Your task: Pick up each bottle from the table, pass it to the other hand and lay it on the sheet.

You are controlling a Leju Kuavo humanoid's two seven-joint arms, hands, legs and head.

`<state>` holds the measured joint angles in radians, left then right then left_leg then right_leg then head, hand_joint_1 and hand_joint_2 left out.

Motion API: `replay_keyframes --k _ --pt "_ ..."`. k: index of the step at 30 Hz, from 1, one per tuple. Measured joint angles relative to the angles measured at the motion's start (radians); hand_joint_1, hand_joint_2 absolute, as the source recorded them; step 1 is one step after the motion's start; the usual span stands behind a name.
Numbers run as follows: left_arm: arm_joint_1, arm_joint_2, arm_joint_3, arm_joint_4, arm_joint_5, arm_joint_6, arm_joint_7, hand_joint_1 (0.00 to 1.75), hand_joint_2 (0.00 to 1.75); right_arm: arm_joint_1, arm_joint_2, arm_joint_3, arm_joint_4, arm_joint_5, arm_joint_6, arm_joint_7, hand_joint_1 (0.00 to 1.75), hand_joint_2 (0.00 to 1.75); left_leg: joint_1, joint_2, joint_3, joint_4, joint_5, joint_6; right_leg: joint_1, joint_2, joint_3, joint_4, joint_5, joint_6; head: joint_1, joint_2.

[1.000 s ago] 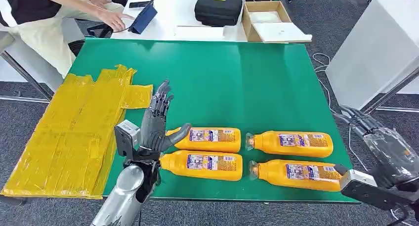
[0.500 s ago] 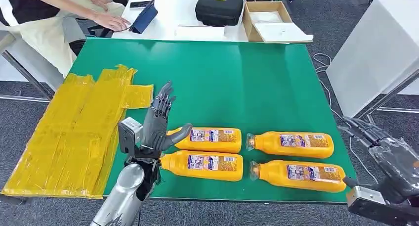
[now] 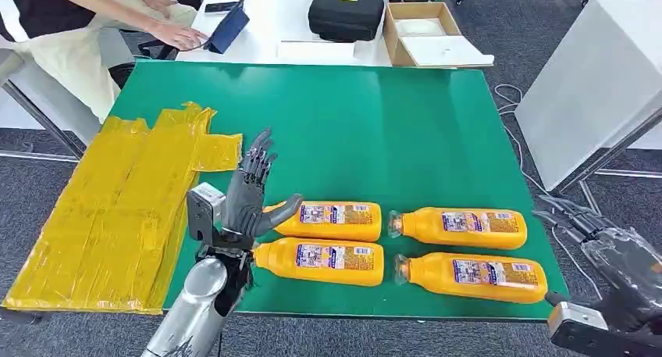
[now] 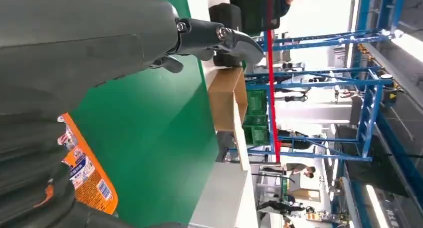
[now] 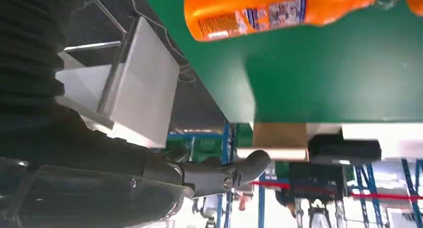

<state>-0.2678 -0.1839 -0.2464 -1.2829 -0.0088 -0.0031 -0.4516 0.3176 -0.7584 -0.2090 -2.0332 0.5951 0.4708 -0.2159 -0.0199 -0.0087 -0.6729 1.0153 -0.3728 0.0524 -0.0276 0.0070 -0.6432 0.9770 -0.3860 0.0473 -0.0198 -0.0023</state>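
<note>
A lab or workshop hall: blue steel racking (image 4: pixel 371 113) (seen from the wrist), grey carpet floor (image 3: pixel 484 29), a green table (image 3: pixel 375 123), white benches (image 3: pixel 289 21) holding a black case (image 3: pixel 345 12), and a person (image 3: pixel 55 29) at a tablet (image 3: pixel 228 30).

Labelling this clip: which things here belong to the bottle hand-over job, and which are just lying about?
Job:
four orange bottles
yellow sheet
left hand, open
right hand, off the table's edge

Lying about:
black case
cardboard box
tablet
</note>
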Motion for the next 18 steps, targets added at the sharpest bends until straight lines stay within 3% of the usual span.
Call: replay_keyframes --k 18 --pt "0.001 0.018 0.031 -0.068 -0.067 0.087 -0.025 0.0 1.75 -0.001 -0.011 0.088 0.108 0.05 -0.015 0.071 0.0 1.75 0.0 0.0 0.0 0.0 0.0 0.0 0.0 0.0 0.0 0.0 0.0 0.0 0.0 0.0"
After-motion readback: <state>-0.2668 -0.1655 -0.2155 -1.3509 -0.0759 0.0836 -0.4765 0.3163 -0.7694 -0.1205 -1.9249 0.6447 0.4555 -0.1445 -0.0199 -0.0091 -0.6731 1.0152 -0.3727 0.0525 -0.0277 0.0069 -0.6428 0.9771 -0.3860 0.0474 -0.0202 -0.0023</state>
